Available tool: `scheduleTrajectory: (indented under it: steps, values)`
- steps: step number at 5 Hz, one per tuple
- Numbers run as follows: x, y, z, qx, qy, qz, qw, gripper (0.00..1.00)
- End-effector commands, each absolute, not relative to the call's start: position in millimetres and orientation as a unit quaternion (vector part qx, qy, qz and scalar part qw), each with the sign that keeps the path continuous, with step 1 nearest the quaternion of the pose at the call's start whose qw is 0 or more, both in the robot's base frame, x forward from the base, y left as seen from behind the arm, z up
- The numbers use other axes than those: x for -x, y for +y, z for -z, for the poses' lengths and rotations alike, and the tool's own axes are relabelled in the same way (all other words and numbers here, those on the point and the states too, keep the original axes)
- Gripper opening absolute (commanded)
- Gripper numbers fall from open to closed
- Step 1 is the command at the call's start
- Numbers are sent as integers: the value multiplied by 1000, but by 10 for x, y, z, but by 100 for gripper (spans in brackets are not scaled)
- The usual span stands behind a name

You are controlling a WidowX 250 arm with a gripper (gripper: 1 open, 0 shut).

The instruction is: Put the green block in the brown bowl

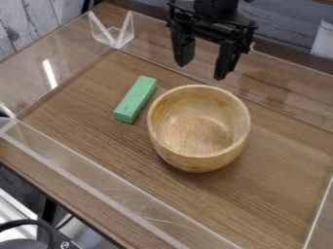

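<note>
1. Camera view from above and in front: wooden bench point(78, 146) with dark brown grain, fenced by low clear plastic walls point(78, 180) along its edges.
2. Near the middle, slightly right: brown bowl point(198, 127), round, light tan wood with visible grain and a thick rim, standing upright and empty inside.
3. Just left of the bowl: green block point(135, 98), a flat bright green bar lying on the bench, long axis running from upper right to lower left.
4. Close to the bowl's left rim but apart from it, with a thin strip of bench showing between the two; not inside the bowl.
5. Above and behind the bowl, near the top edge: black hand point(203, 58), pointing downward, hanging over the bench past the bowl's far rim.
6. Wide apart at the fingers point(227, 60), with clear space between them and nothing held.
7. Well clear of the block, up and to its right, touching neither block nor bowl.
8. At the far left corner: clear folded plastic piece point(115, 31) standing at the wall.
9. At the lower left, outside the walls: dark frame parts and a black cable point(29, 233), partly cut off by the edge.
</note>
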State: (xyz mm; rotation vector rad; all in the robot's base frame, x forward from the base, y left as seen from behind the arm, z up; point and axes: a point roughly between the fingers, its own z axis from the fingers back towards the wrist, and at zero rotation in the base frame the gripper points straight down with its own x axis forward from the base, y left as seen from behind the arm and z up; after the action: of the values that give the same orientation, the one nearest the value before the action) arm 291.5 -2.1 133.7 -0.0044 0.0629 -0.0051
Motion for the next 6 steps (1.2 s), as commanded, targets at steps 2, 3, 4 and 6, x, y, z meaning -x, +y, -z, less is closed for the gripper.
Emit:
scheduleTrajectory:
  steps: [2, 3, 4, 6]
  values:
    - [-2704, 334, -1281, 0, 40, -14, 999, 100]
    - [-2537, 590, -1317, 2, 27, -25, 999, 100]
    - [-2483, 908, -1330, 2, 16, -35, 999, 100]
    - [-2434, 1218, -1114, -2, 19, -51, 999, 100]
